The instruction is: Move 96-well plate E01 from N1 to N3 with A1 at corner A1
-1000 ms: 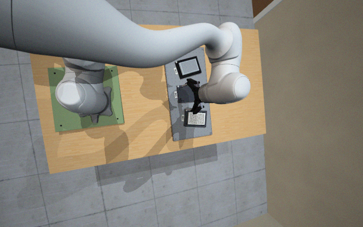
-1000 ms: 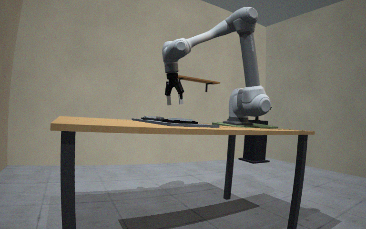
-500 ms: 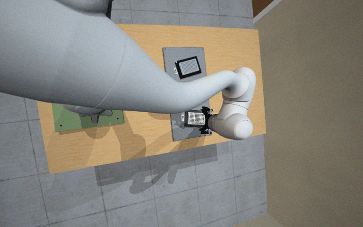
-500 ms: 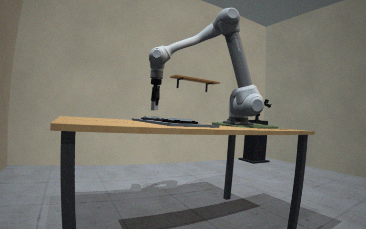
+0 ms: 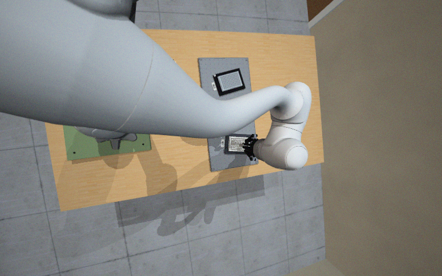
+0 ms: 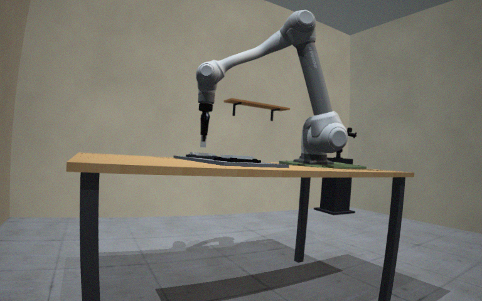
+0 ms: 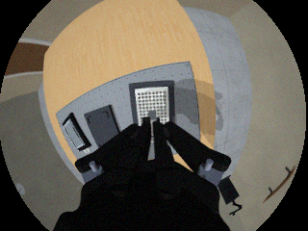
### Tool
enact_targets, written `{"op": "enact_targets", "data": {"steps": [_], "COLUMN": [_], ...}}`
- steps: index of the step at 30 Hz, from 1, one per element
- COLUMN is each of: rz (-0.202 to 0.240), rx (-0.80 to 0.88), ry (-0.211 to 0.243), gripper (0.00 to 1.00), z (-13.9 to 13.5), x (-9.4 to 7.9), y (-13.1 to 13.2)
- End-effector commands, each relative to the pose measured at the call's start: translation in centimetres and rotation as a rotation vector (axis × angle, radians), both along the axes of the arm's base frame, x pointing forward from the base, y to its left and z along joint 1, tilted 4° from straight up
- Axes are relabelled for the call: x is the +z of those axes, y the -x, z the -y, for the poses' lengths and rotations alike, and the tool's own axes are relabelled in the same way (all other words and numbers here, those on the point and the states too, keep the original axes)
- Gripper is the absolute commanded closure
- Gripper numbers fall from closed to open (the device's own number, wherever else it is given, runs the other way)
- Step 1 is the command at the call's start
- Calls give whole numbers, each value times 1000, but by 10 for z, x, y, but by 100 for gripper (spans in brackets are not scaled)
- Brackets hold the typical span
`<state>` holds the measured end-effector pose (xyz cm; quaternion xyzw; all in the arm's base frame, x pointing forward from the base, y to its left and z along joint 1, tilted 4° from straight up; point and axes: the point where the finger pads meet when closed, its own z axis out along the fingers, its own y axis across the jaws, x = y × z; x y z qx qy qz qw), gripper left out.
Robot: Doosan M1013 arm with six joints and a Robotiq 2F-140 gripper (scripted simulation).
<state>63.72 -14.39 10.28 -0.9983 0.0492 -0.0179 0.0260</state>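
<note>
Right now your black two-finger gripper [image 5: 244, 146] has its fingers pressed fully together with nothing between them. In the exterior view the gripper [image 6: 203, 142] points straight down and hangs clear above the flat grey deck plate [image 6: 248, 163], touching nothing.

From above, you can see the gripper over the right-hand part of a white 96-well plate in a black nest [image 5: 235, 143], at the end of the grey deck plate [image 5: 208, 69] nearest the bottom of the picture. The wrist view agrees: the closed fingertips sit over the lower edge of that well plate [image 7: 153, 99].

The second white 96-well plate in its black nest [image 5: 229, 80] lies flat at the opposite end of the deck, well apart from the gripper. In the wrist view it [image 7: 72, 130] shows at the left, with a dark plateless nest [image 7: 103, 123] between the two plates. In the top view the white robot arm [image 5: 97, 81] hides that middle nest.

The ID labels and nest labels are too small to read, so you cannot tell which plate is E01 and which is E07. Both sit level in their nests on the light wooden table [image 5: 277, 48]. The arm stands on a green base plate [image 5: 75, 149].
</note>
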Motion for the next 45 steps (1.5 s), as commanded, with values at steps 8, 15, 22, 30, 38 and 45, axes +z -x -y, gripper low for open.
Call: {"op": "enact_targets", "data": {"steps": [8, 15, 22, 30, 38, 45], "rz": [0, 0, 0, 0, 0, 0], "rx": [0, 0, 0, 0, 0, 0], "ry": [0, 0, 0, 0, 0, 0], "gripper": [100, 100, 100, 34, 34, 34], "z": [0, 0, 0, 0, 0, 0], "x": [0, 0, 0, 0, 0, 0], "y": [0, 0, 0, 0, 0, 0]}}
